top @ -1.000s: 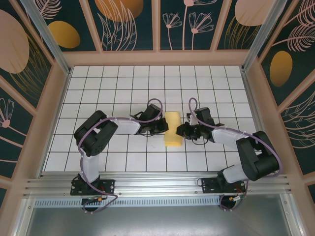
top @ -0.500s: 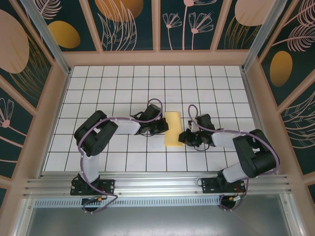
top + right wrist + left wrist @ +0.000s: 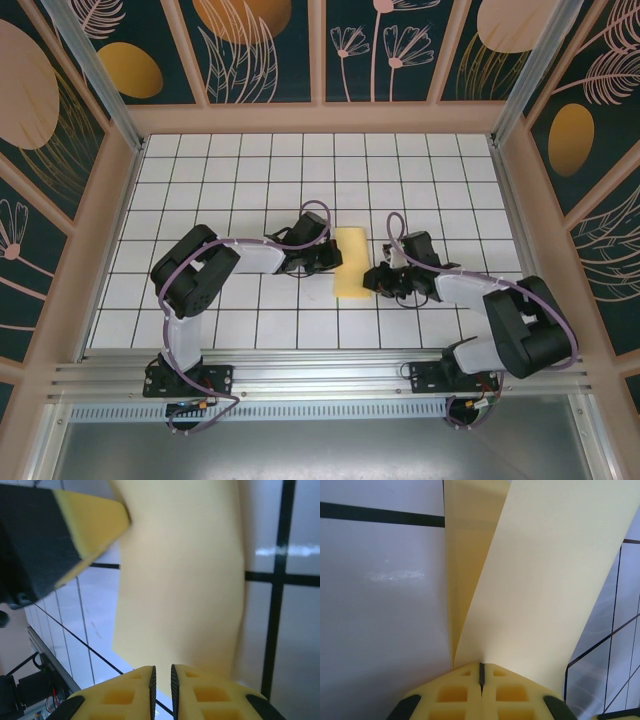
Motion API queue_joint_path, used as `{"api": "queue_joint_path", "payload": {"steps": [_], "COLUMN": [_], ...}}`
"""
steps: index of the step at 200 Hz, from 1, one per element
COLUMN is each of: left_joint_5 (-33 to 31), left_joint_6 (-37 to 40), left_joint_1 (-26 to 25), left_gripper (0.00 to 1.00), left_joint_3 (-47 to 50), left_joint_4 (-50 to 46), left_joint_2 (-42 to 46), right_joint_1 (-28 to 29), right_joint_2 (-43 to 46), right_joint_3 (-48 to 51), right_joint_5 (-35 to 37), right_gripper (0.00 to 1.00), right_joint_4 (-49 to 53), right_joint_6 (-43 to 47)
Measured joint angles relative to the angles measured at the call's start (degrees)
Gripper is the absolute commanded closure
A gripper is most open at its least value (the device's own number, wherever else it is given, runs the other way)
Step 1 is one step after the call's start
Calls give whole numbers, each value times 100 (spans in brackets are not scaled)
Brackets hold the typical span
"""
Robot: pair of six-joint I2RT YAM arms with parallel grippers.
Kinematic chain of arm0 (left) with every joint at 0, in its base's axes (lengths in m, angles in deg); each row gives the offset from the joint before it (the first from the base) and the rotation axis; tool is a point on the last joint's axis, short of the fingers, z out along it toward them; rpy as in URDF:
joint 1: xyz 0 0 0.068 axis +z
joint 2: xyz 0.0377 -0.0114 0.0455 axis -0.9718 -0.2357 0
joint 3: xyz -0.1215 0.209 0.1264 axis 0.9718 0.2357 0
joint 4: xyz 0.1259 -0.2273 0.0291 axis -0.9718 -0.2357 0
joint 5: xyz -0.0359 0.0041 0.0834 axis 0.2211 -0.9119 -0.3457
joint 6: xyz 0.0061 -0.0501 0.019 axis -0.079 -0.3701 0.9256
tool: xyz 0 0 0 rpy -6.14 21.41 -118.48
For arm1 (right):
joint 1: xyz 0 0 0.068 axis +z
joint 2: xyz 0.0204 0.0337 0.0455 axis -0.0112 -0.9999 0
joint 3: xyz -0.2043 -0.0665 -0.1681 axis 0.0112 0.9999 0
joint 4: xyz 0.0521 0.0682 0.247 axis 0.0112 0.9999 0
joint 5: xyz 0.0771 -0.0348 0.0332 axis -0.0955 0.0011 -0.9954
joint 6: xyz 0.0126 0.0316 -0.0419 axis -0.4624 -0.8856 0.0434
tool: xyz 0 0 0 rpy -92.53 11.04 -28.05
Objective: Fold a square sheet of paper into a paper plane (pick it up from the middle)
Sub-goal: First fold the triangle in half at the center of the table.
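Observation:
The square sheet of paper [image 3: 350, 262], pale yellow, lies at the middle of the tiled table, folded over into a narrow upright strip about one tile wide. My left gripper [image 3: 328, 258] is shut on its left edge. In the left wrist view the two layers of paper [image 3: 540, 580] fan out from the closed tips of the left gripper [image 3: 481, 666]. My right gripper [image 3: 372, 280] sits low at the strip's near right side. In the right wrist view the right gripper [image 3: 161, 672] shows a narrow gap, with the paper [image 3: 180, 595] just beyond it and nothing pinched.
The table [image 3: 220, 180] is white tiles with dark grid lines, walled by a pink frame [image 3: 320, 118]. A metal rail [image 3: 320, 375] runs along the near edge by the arm bases. One finger of the left gripper [image 3: 75, 520] crosses the top left of the right wrist view.
My right gripper has slid toward the near edge and dropped in beside the strip's lower right part. The left gripper and the paper have stayed put.

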Motion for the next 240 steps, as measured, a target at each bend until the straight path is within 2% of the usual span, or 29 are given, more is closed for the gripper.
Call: {"api": "queue_joint_path", "payload": {"steps": [26,83,125,159,195,240], "left_joint_5": [2,0,0,2,2,2], "left_joint_6": [0,2,4,11,39,66], "left_joint_1": [0,0,0,0,0,0], "left_gripper": [100,100,100,100,100,100], "left_joint_3": [0,-2,-2,-2,-2,-4], "left_joint_4": [0,2,2,2,2,0], "left_joint_2": [0,0,0,-2,-2,-2], "right_joint_1": [-13,4,42,35,20,-184], "right_joint_2": [-293,-35,-11,-372,-262,-236], "right_joint_3": [31,-125,-243,-138,-144,-874], "right_joint_5": [11,116,111,63,122,227], "right_gripper": [81,80,80,81,80,80], "right_joint_4": [96,560,538,396,494,577], "right_joint_6": [103,164,136,142,149,149]}}
